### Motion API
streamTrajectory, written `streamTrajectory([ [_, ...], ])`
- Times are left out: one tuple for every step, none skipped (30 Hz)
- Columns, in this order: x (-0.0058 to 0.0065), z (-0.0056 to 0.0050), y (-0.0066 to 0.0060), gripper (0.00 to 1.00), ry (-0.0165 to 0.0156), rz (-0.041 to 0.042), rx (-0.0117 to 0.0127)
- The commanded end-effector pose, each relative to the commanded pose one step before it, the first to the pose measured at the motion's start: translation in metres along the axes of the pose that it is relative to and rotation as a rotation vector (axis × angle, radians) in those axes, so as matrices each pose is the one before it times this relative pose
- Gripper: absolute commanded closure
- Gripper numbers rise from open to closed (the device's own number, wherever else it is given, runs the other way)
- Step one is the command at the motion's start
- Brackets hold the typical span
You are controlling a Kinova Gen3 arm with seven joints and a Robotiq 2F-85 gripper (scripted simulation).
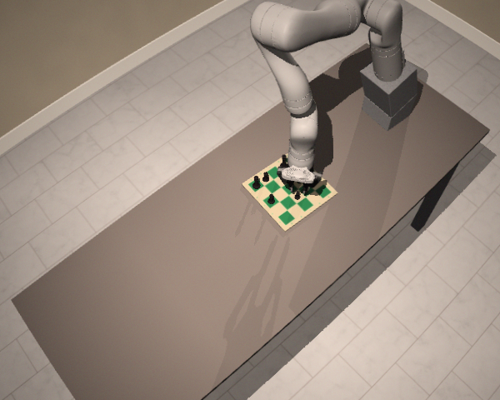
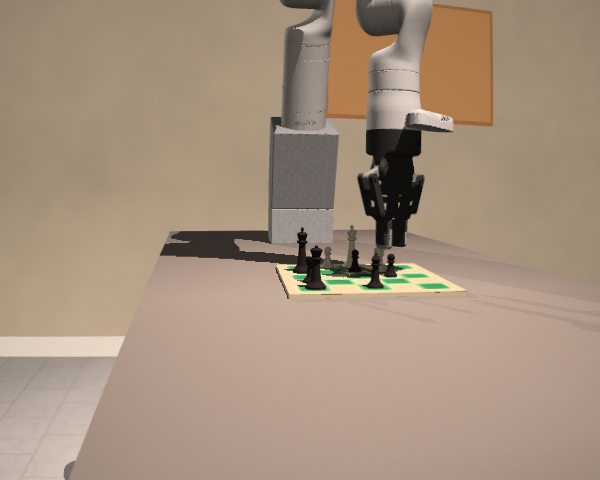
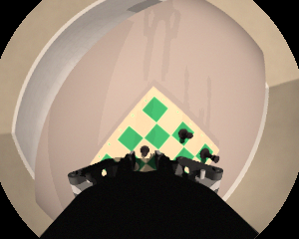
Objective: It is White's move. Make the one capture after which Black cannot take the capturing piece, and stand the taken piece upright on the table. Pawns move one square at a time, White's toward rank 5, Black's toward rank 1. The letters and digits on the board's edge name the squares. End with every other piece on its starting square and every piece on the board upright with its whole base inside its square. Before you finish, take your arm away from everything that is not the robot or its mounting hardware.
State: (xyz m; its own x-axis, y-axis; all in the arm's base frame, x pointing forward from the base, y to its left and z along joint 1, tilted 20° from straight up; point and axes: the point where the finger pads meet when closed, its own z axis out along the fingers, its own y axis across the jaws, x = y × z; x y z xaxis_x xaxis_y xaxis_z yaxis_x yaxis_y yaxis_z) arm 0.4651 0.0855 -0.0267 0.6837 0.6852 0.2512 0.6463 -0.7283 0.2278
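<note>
The small green and cream chessboard (image 1: 289, 194) lies on the brown table near the arm's base; it also shows in the exterior view (image 2: 372, 281). Several black pieces stand on it, among them two tall ones (image 2: 301, 251) (image 2: 316, 267), a pawn (image 2: 354, 260) and another pawn (image 2: 390, 265). A tall white piece (image 2: 351, 243) and a white pawn (image 2: 327, 256) stand at the far side. My gripper (image 2: 392, 241) points straight down and hovers just above the board's far right part. Its fingers stand partly open with nothing between them. A pale piece (image 2: 378, 254) stands just below the fingertips, partly hidden.
The arm's grey pedestal (image 2: 303, 178) stands on the table behind the board. The table's edges (image 1: 258, 301) run well away from the board. An orange panel (image 2: 460, 62) hangs on the back wall.
</note>
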Motion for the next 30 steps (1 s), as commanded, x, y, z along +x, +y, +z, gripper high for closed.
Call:
streamTrajectory([
  [0.00046,0.00008,0.00025,0.66,0.00106,0.00002,-0.00055],
  [0.0,0.00053,0.0,0.66,-0.00001,-0.00001,0.0],
  [0.0,0.00073,0.0,0.66,-0.00001,-0.00001,0.0],
  [0.0,0.00093,0.0,0.66,0.0,0.0,0.0],
  [0.0,0.00114,0.0,0.66,0.00001,0.00001,0.0],
  [0.0,0.00134,0.0,0.66,0.0,0.0,0.0],
  [0.0,0.00153,0.0,0.66,-0.00002,-0.00001,0.0],
  [0.0,0.0,0.0,0.66,0.0,0.0,0.0],
  [0.0,0.0,0.0,0.66,0.0,0.0,0.0],
  [0.0,0.00169,0.0,0.66,0.00001,0.00001,0.0],
  [0.0,0.00183,0.0,0.66,0.0,0.0,0.0],
  [0.0,0.00194,0.0,0.66,-0.00001,-0.00001,0.0],
  [0.0,0.00201,0.0,0.66,0.00002,0.00002,0.00001],
  [0.0,0.00206,0.0,0.66,-0.00002,-0.00002,-0.00001],
  [0.0,0.00206,0.0,0.66,0.00001,0.00001,0.0],
  [0.0,0.00204,0.0,0.66,-0.00001,-0.00001,0.0],
  [0.0,0.00197,0.0,0.66,0.0,0.0,0.0],
  [0.0,0.00187,0.0,0.66,0.00002,0.00002,0.0],
  [0.0,0.00174,0.0,0.66,0.00001,0.00002,0.00001],
  [0.0,0.00157,-0.00001,0.66,0.00003,0.00003,0.00001],
  [0.0,0.00139,0.0,0.66,0.00001,0.00001,0.0],
  [0.0,0.00119,0.0,0.66,-0.00001,-0.00001,0.0],
  [0.0,0.00098,0.0,0.66,0.0,0.0,0.0],
  [0.0,0.00076,0.0,0.66,0.0,0.0,0.0],
  [0.0,0.0,0.0,0.66,0.0,0.0,0.0],
  [0.0,0.0,0.0,0.66,0.0,0.0,0.0],
  [0.0,0.00055,0.0,0.66,0.0,0.0,0.0],
  [0.0,0.00036,0.0,0.66,0.0,0.0,0.0],
  [0.0,0.0002,0.0,0.66,0.0,0.0,0.0],
  [0.0,0.00008,0.0,0.66,0.0,0.0,0.0],
])
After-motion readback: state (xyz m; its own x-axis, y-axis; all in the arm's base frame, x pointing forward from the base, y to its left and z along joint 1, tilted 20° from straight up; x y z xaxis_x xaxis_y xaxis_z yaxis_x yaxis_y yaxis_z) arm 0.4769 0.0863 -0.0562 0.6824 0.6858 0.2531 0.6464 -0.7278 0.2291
